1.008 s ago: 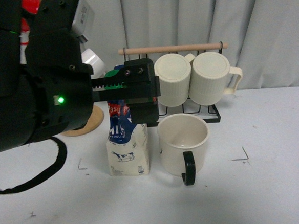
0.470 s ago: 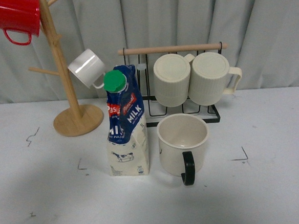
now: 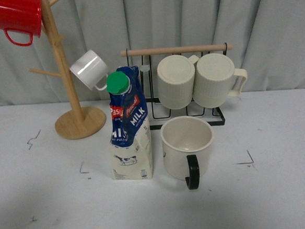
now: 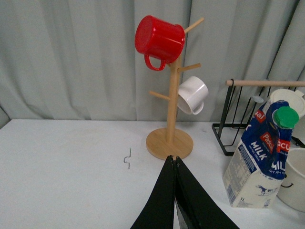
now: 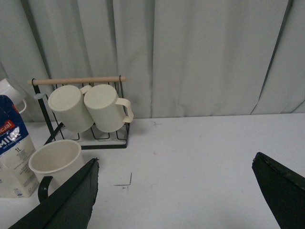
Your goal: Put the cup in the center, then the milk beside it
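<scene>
The cup (image 3: 188, 147), cream with a black handle turned toward me, stands upright in the middle of the table. It also shows in the right wrist view (image 5: 55, 162). The milk (image 3: 128, 125), a blue and cream carton with a green cap, stands upright just left of the cup, close beside it. It also shows in the left wrist view (image 4: 262, 161). Neither gripper shows in the front view. My left gripper (image 4: 175, 159) is shut and empty, off to the left of the carton. My right gripper (image 5: 175, 162) is wide open and empty, right of the cup.
A wooden mug tree (image 3: 69, 78) holds a red mug (image 3: 17, 18) and a small white mug (image 3: 89, 69) at the back left. A black wire rack (image 3: 190, 98) with two ribbed cream mugs (image 3: 202, 79) stands behind the cup. A curtain hangs behind the table.
One second ago the left arm filled the left of the front view with its gripper at the carton's top. It has since left the view. The carton and cup have not moved.
</scene>
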`<state>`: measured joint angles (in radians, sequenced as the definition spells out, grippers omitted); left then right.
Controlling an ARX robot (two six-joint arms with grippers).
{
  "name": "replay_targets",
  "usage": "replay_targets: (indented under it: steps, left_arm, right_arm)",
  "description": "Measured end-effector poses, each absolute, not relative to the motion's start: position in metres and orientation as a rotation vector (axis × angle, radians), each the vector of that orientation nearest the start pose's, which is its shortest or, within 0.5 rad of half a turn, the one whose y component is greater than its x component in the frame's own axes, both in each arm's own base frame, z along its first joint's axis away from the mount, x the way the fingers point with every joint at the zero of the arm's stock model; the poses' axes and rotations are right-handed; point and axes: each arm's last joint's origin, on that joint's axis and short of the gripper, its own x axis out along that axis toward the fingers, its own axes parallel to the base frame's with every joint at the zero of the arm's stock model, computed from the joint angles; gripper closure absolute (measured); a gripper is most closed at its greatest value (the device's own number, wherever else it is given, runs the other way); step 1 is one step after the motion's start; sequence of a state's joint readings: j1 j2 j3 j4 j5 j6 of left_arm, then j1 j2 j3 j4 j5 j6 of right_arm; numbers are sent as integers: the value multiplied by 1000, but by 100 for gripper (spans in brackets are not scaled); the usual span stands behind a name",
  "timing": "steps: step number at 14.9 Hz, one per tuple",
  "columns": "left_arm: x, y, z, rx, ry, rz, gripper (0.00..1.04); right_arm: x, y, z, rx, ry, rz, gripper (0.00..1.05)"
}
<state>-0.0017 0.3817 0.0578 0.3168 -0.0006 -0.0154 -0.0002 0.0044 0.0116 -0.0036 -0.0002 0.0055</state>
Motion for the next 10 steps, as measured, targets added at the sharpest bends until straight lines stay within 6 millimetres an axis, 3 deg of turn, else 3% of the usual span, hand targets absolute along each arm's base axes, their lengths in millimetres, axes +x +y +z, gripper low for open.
replay_targets:
  steps: [10]
  left_arm:
    - [110, 0, 170, -15, -10, -2, 103]
  right_arm:
    - [97, 0, 167, 6, -4, 0, 6]
